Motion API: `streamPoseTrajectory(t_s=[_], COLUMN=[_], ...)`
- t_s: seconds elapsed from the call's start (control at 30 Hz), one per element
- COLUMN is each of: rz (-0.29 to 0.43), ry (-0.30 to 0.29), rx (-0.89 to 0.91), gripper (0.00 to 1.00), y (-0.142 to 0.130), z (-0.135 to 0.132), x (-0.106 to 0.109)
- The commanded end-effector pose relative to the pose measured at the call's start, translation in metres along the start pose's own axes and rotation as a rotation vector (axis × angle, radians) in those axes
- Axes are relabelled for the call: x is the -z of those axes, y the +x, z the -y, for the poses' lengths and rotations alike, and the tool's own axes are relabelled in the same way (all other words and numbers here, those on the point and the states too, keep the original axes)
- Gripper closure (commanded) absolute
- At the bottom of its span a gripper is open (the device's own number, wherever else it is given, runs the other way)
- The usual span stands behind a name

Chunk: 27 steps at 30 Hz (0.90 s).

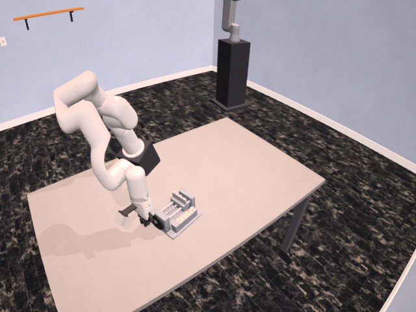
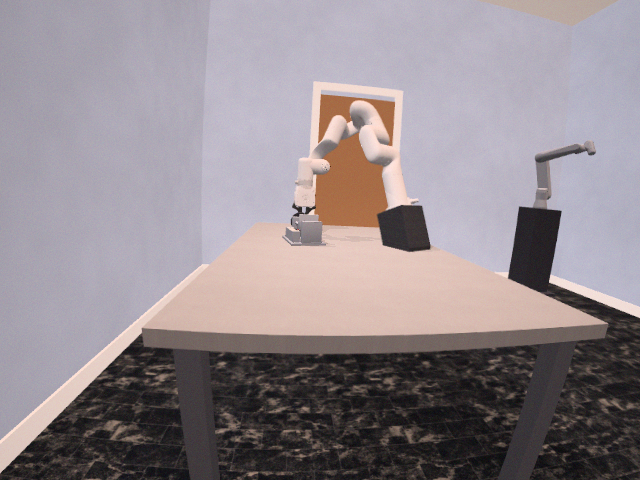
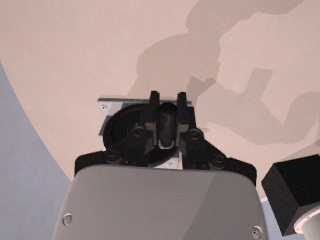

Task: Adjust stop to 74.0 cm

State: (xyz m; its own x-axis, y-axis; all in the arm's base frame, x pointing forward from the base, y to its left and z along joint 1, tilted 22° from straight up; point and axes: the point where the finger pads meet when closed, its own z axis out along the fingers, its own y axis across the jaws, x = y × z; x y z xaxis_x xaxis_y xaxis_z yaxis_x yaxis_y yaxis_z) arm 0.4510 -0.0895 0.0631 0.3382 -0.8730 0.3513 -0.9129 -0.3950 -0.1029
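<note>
The stop device has a grey base plate [image 1: 173, 236] [image 3: 103, 107] on the table. Its black handwheel [image 1: 158, 222] [image 3: 118, 131] is upright at the end near the arm. My gripper [image 1: 145, 220] [image 3: 168, 103] is shut on the handwheel's dark handle [image 3: 167, 125], which stands between the two fingers. A grey upright block [image 1: 180, 199], which looks like the stop, sits on the rods close to the far end block [image 1: 192, 198]. A small red mark [image 1: 187, 210] shows by the pale scale [image 1: 184, 217]. The scale's figures are too small to read.
The device stands on the pale table [image 1: 234, 161] [image 2: 361, 289]. The arm's black base block [image 1: 150, 158] [image 2: 404, 227] [image 3: 295, 187] is at the table's edge. A dark flat piece [image 1: 127, 210] sticks out beside the wrist. A second arm on a black pedestal [image 1: 232, 73] [image 2: 534, 248] stands beyond the table.
</note>
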Motion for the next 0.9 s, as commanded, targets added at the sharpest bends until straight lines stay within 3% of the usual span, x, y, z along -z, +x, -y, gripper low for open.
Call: streamPoseTrajectory(t_s=[0.0,0.87], rz=[-0.001,-0.001], ry=[0.000,0.000], rx=[0.000,0.000], gripper=[0.94,0.94], y=[0.000,0.000], z=[0.000,-0.005], x=[0.000,-0.017])
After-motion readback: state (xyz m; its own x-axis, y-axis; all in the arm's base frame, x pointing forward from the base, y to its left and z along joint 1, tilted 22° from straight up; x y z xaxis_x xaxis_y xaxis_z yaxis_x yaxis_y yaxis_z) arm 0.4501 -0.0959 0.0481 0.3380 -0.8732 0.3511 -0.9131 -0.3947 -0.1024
